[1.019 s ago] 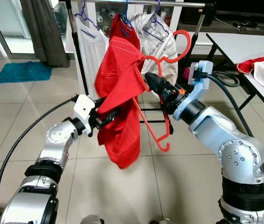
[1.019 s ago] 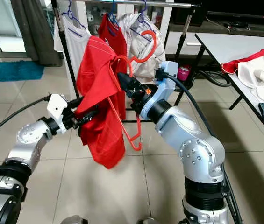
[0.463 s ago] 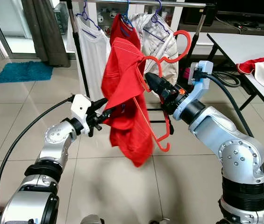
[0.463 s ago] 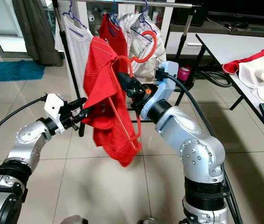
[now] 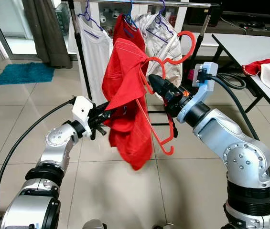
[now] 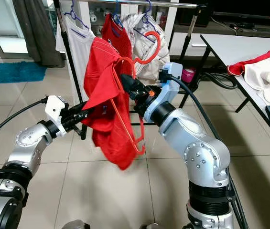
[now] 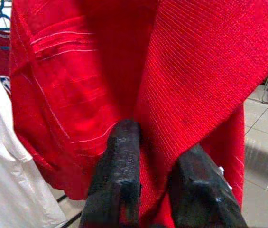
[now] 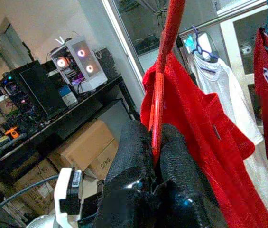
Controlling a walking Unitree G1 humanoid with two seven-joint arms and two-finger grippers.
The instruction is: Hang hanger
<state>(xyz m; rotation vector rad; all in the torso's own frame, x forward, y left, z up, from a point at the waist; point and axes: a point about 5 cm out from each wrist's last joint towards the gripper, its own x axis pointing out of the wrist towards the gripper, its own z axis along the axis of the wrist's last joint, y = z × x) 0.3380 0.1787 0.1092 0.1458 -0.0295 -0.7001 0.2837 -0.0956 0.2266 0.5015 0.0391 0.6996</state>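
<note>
My right end effector (image 5: pixel 153 82) clamps red hanger (image 5: pixel 166 125); hook points up toward rail (image 5: pixel 139 3) ahead (right arm nearer). Left end effector (image 5: pixel 104 116) is open around red shirt (image 5: pixel 127 95).

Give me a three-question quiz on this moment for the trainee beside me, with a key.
1. True or false: the right gripper is shut on the red plastic hanger.
2. What is the left gripper open around? A) the white T-shirt on the rail B) the red T-shirt C) the black rack pole
3. Fill in: the red plastic hanger's hook is held below the metal clothes ____, not yet over it.

Key: 1 true; 2 B; 3 rail.
</note>
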